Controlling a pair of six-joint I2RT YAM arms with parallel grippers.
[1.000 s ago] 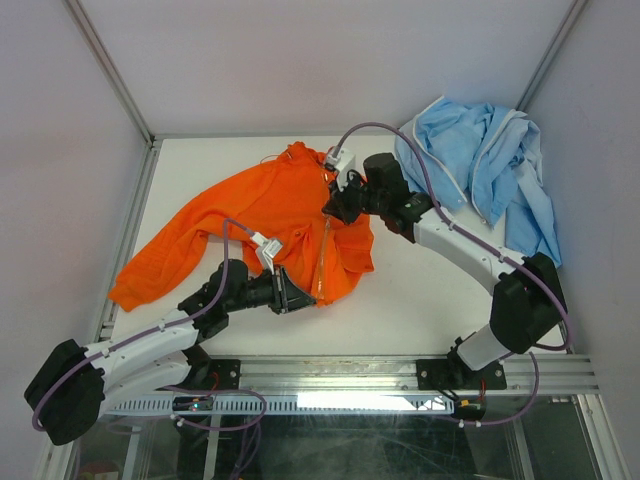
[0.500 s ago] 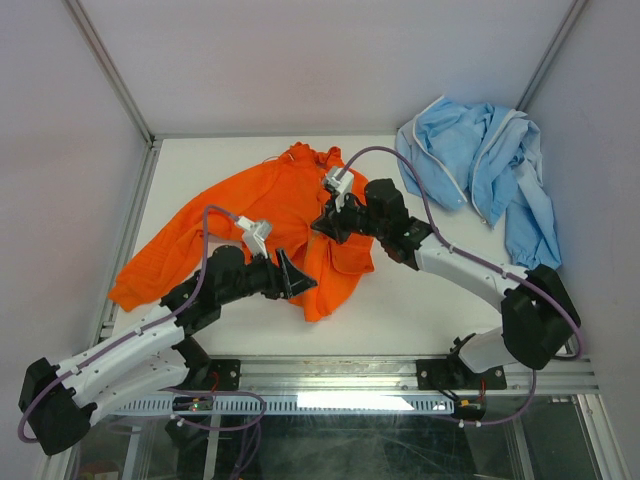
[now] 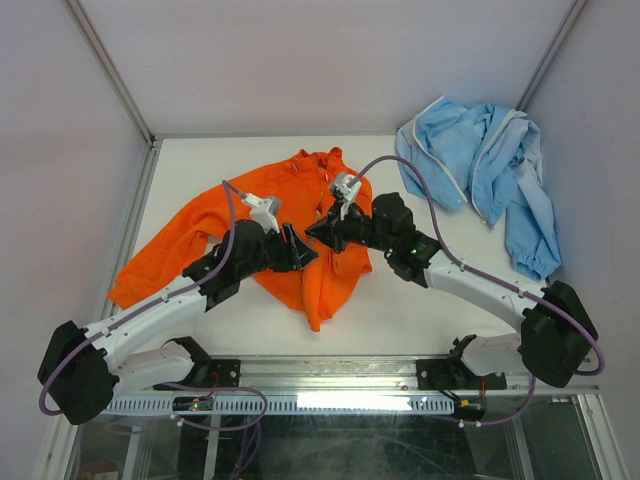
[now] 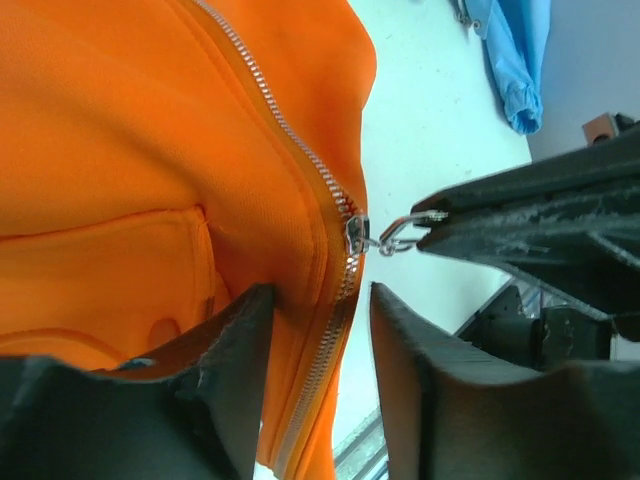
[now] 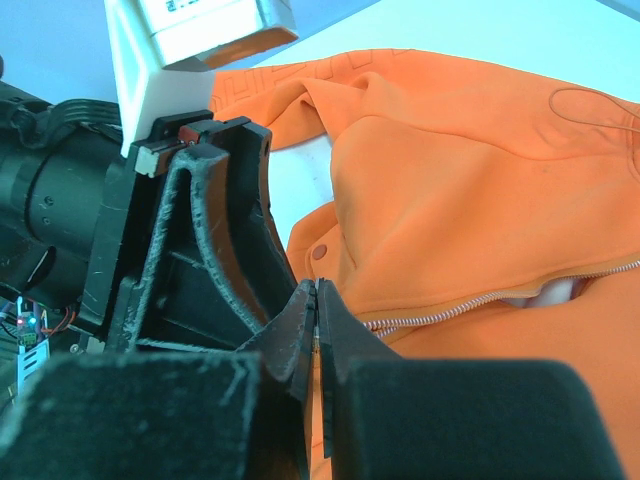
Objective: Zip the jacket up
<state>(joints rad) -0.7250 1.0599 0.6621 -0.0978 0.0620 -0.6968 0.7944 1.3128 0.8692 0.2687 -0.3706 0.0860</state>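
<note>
Tabletop: the white tabletop (image 3: 420, 290) carried everything; the bright orange fleece jacket (image 3: 250, 205) lay spread left of centre, hem toward you and collar away.
Left tool: your left tool (image 4: 322, 300) sat at the nearer side, its jaws apart and straddling the thin metal front zipper (image 4: 290, 130) just on the hem side of the slider. You could not tell whether the pads pressed the fleece.
Slider: the small silver slider (image 4: 355, 232) sat partway up the zipper, just beyond the left tool.
Right tool: your right tool (image 5: 318, 300) had its jaws together, clamped on the little metal pull tab (image 4: 395, 240), which stuck out sideways from the slider.
Key relation: the zipper's long axis ran from the hem near you out toward the far collar. The left tool lay on the near side of the slider and the right tool on the pull itself, so the two almost met.
Judgement: the pull likely needed drawing away along that axis, with the left tool bracing the tape.
Far right: a crumpled light blue garment (image 3: 480, 160) lay well apart.
</note>
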